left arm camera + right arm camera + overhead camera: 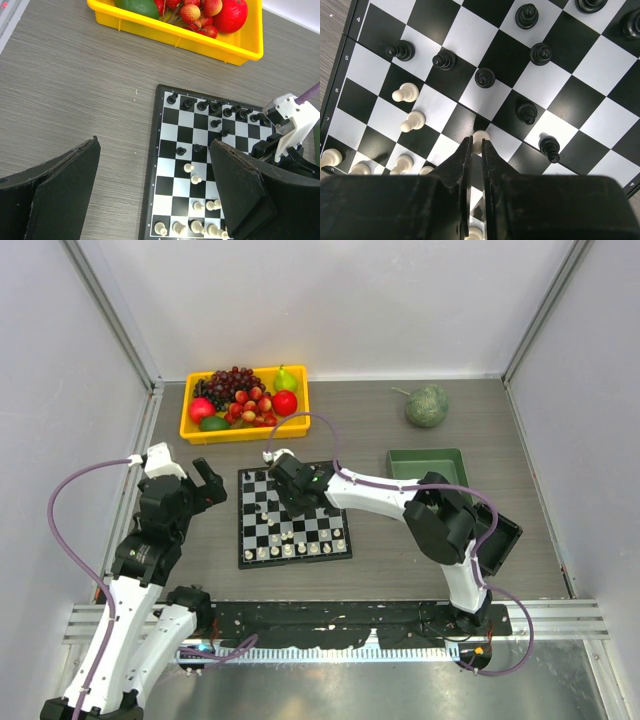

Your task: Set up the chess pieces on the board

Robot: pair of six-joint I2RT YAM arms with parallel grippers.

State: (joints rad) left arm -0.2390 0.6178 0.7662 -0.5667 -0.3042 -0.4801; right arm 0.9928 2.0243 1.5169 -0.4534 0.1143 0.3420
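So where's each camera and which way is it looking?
Top external: high behind the robot, looking down on the table; left arm and right arm show.
Left wrist: on the left arm, facing the board and yellow tray; left gripper open.
Right wrist: straight down; right gripper shut on a cream piece.
Shared: all see the board.

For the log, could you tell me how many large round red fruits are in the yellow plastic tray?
2. One large round red fruit lies at the yellow plastic tray's left end, the other near its right end beside the green pear. The smaller fruit may hide more.
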